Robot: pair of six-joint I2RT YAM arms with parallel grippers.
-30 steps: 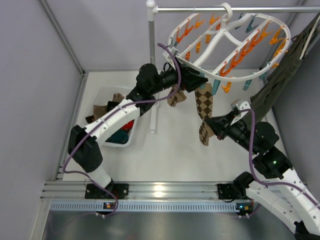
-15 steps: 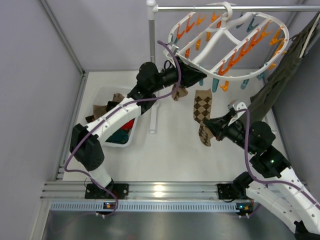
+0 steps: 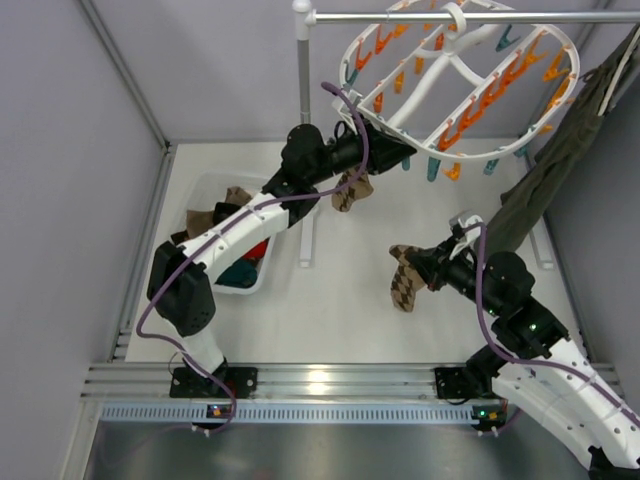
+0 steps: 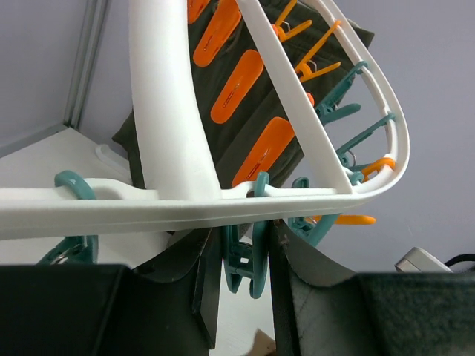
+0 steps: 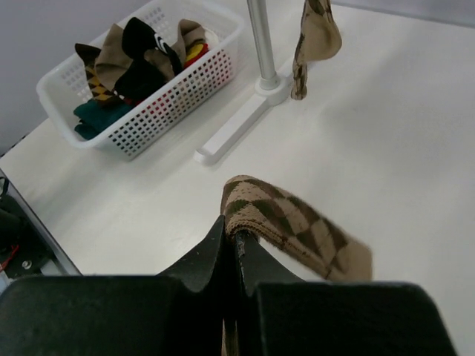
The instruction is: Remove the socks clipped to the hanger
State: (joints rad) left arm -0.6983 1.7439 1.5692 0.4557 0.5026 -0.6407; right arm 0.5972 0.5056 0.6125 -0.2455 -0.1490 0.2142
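My right end effector [image 5: 234, 236] clenches the brown argyle sock [image 5: 297, 222], clear of the white plastic oval hanger [image 4: 167, 111]. My left end effector [image 3: 392, 155] pinches a teal plastic clip [image 4: 245, 261] on its rim, with no sock in it.

"Walls?"
"Plain grey panels [image 3: 60, 200] left, far and right."
"Work surface?"
"White tabletop [image 3: 340, 310], evenly lit. Aluminium rails [image 3: 330, 385] along near edge."
"Furniture?"
"Upright grey pole [image 3: 303, 90] at far side, carrying horizontal metal rail [image 3: 328, 18] rightward."
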